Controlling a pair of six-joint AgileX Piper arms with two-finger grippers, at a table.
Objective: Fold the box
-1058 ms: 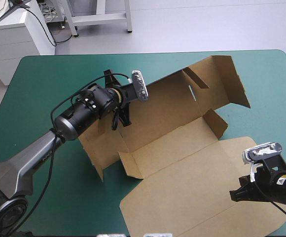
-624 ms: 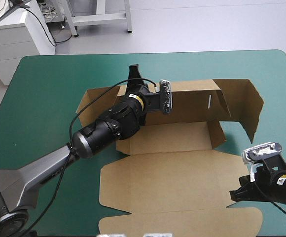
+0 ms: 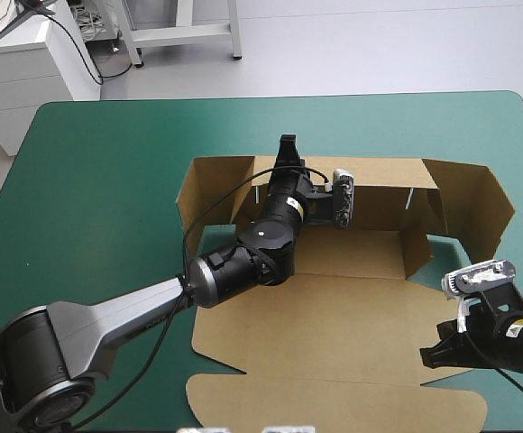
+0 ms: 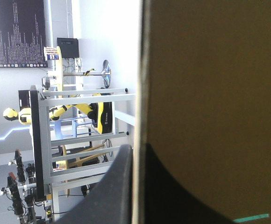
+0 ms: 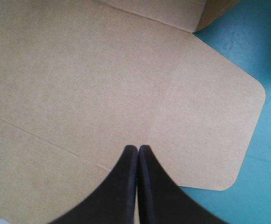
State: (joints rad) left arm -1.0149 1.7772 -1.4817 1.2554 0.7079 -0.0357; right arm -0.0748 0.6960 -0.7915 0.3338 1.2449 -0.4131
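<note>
The brown box [image 3: 334, 307] lies on the teal-green table with its lid flat toward the near edge. Its long back wall [image 3: 383, 194] stands raised, with end flaps angled forward at both ends. My left gripper [image 3: 287, 146] is at the top edge of that wall, left of its middle. In the left wrist view the left gripper [image 4: 138, 147] is shut on the board [image 4: 210, 93], whose edge runs between the black fingers. My right gripper [image 3: 431, 354] rests over the lid's right part. In its own view the right gripper [image 5: 138, 148] is shut, tips above the lid [image 5: 79, 70].
Teal-green cover [image 3: 90, 198] shows left of the box and beyond its back wall up to the far edge. The lid's rounded corner flap [image 5: 210, 121] ends near the right gripper, with bare cover [image 5: 261, 46] beside it.
My left gripper has swung to the right along with the back wall, turning the box until the wall runs level with the far edge. The right arm has stayed in place.
</note>
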